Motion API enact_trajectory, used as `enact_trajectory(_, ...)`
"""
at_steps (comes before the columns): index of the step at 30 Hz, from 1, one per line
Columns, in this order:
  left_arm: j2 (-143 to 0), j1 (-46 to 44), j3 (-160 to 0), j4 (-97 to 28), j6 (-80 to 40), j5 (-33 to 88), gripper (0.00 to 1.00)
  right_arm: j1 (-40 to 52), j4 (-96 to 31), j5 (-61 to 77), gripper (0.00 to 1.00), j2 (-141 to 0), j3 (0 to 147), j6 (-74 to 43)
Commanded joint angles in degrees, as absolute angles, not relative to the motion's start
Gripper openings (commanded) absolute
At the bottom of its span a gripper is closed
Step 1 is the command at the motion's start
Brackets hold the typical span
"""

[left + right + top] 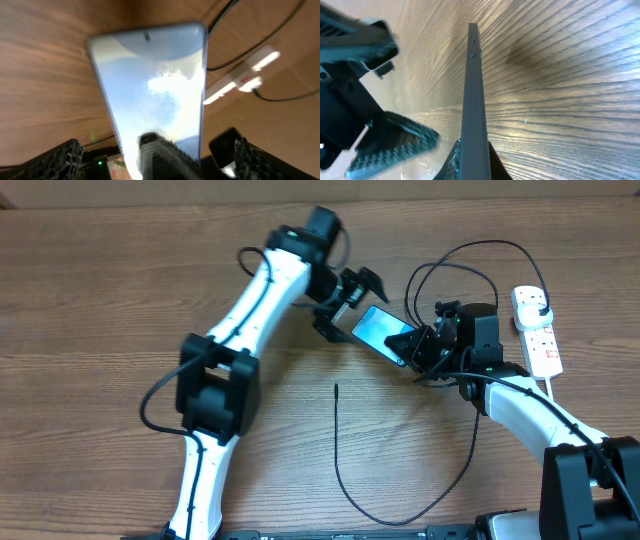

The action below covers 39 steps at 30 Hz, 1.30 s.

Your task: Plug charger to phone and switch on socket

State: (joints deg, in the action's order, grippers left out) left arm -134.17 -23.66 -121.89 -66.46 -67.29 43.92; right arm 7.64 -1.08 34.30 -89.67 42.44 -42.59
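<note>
Phone (380, 328) is off the table (100, 280), right of centre toward the far edge. It is tilted, screen facing up, with the right gripper (415, 345) clamped on its right end. Left gripper (355, 308) is at the phone's left end, fingers (55, 160) spread wide. Contact there is unclear. Socket (537, 330) lies by the right edge. Charger (336, 450) loops toward the near edge, its free tip on the wood just nearside of the phone and apart from it.
</note>
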Motion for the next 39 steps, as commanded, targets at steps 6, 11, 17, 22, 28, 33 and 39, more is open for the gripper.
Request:
enact_trajectory(6, -132.7, -16.1, -123.3, -67.3, -54.6, 47.6, 1.00, 7.7, 3.2, 32.6, 0.04, -89.7, 43.5, -69.9)
enact_trajectory(11, -130.5, -13.8, -123.3, -66.7, -56.1, 43.8, 1.00, 7.8, 11.7, 34.4, 0.04, -89.7, 43.5, -84.7)
enact_trajectory(17, -125.5, -14.2, -123.3, -65.4, -62.3, 32.2, 1.00, 8.2, 20.6, 37.2, 0.04, -89.7, 43.5, -97.8)
enact_trajectory(22, -122.0, -14.5, -123.3, -61.3, -64.4, 28.4, 1.00, 9.4, 20.9, 37.8, 0.04, -89.7, 43.5, -105.9)
enact_trajectory(28, -121.1, -14.9, -123.3, -59.7, -64.8, 28.6, 1.00, 11.9, 27.4, 38.2, 0.04, -89.7, 43.5, -111.9)
enact_trajectory(33, -121.1, -15.1, -123.3, -59.7, -66.5, 31.0, 1.00, 12.8, 33.5, 37.6, 0.04, -89.7, 43.5, -115.1)
enact_trajectory(39, -121.2, -15.7, -123.3, -59.7, -68.3, 31.4, 1.00, 14.7, 37.2, 37.6, 0.04, -89.7, 43.5, -120.6)
